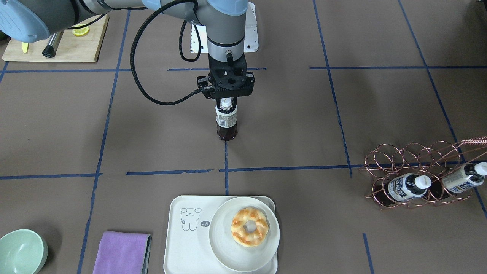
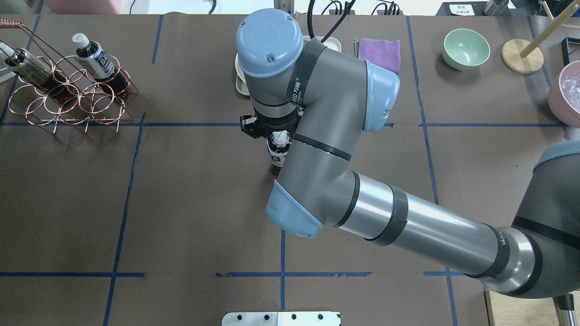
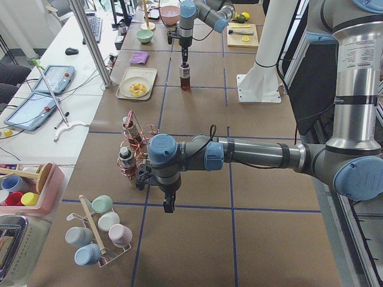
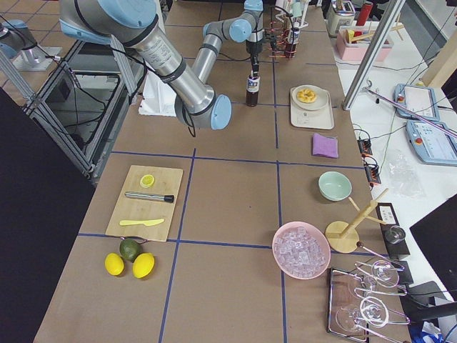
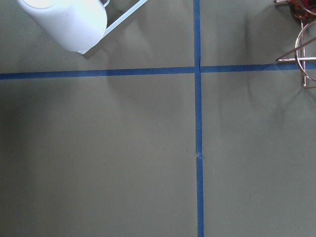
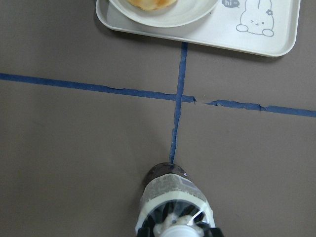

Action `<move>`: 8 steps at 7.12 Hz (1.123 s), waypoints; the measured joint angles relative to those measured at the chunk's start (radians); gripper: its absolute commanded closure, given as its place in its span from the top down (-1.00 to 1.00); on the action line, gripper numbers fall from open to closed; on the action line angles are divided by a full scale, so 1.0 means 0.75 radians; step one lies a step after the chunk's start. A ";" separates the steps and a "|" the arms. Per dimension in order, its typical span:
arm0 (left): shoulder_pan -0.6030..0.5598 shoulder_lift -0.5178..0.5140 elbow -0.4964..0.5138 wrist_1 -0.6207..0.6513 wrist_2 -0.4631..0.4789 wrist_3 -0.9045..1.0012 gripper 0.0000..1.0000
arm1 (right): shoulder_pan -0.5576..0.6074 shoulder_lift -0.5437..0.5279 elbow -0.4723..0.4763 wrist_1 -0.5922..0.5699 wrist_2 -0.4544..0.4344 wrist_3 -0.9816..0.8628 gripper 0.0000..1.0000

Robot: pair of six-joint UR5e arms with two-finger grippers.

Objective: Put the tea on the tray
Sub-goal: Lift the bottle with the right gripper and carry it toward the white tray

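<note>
A tea (image 1: 226,121) bottle stands upright near the table's middle, dark liquid under a pale label. My right gripper (image 1: 227,101) comes straight down on it and is closing on its neck just under the white cap. I cannot tell whether its base rests on the paper or hangs just above it. In the right wrist view the tea (image 6: 174,195) is at the bottom and the tray (image 6: 276,47) lies ahead across a blue tape line. The tray (image 1: 182,243) carries a round plate (image 1: 224,251) with a doughnut (image 1: 249,227). My left gripper (image 3: 169,205) shows only in the left side view, so I cannot tell its state.
A copper wire rack (image 1: 384,160) at the table's left end holds two more bottles (image 1: 407,186). A purple cloth (image 1: 121,253) and a green bowl (image 1: 21,253) lie beside the tray. A wooden board (image 1: 57,42) sits near the robot's base. A white mug (image 5: 69,19) lies below the left wrist.
</note>
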 measured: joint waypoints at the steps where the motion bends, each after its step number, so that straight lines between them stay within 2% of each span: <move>1: 0.000 0.000 0.000 0.000 0.000 -0.001 1.00 | 0.000 0.000 0.001 0.000 0.000 0.000 -0.96; 3: 0.000 0.002 0.000 -0.001 0.000 -0.001 1.00 | 0.002 0.006 0.005 -0.002 -0.001 0.002 -1.00; 6: 0.000 0.001 -0.001 -0.001 0.000 -0.001 1.00 | 0.009 0.013 0.048 -0.001 -0.079 0.004 -1.00; 8: 0.000 0.001 -0.002 -0.001 0.000 0.000 1.00 | 0.012 0.011 0.052 -0.003 -0.088 0.005 -1.00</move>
